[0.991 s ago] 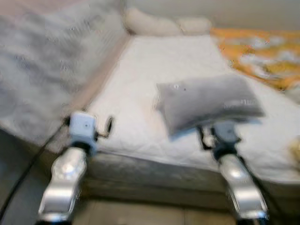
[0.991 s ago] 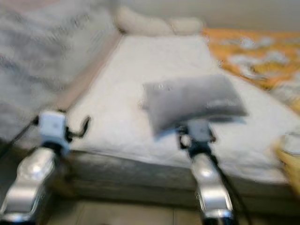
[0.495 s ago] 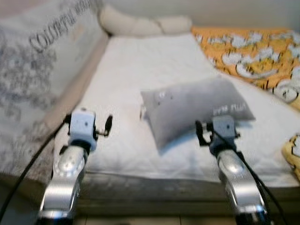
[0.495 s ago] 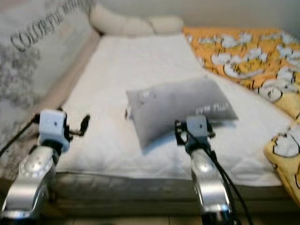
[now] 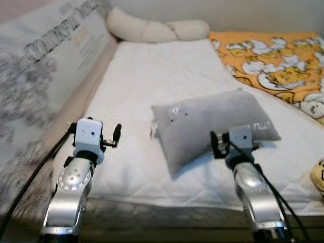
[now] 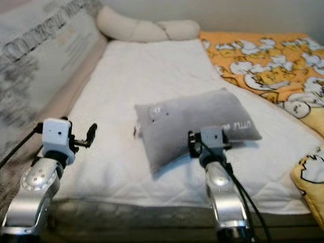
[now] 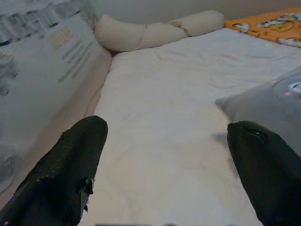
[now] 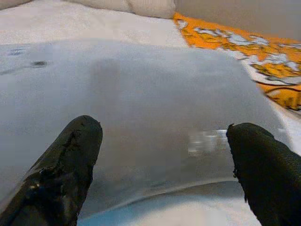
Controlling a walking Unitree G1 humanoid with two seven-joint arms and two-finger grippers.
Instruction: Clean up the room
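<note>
Grippers first: you have two, both raised over the near edge of the bed. Your left gripper (image 7: 164,155) hangs over bare white mattress (image 5: 152,76) with its two black fingers (image 7: 70,165) spread wide and nothing between them. Your right gripper (image 8: 164,155) sits just at the near edge of the one grey pillow (image 5: 212,124); its two fingers are likewise spread apart, with the pillow's face ahead of them, not clamped. The pillow lies flat near the middle of the mattress, tilted at an angle. To your left, one printed grey-white bumper (image 5: 45,71) lines the bed's side. To your right lies one orange duck-print blanket (image 5: 273,55). Farthest away, one long cream bolster (image 5: 152,31) lies along the head of the bed.
</note>
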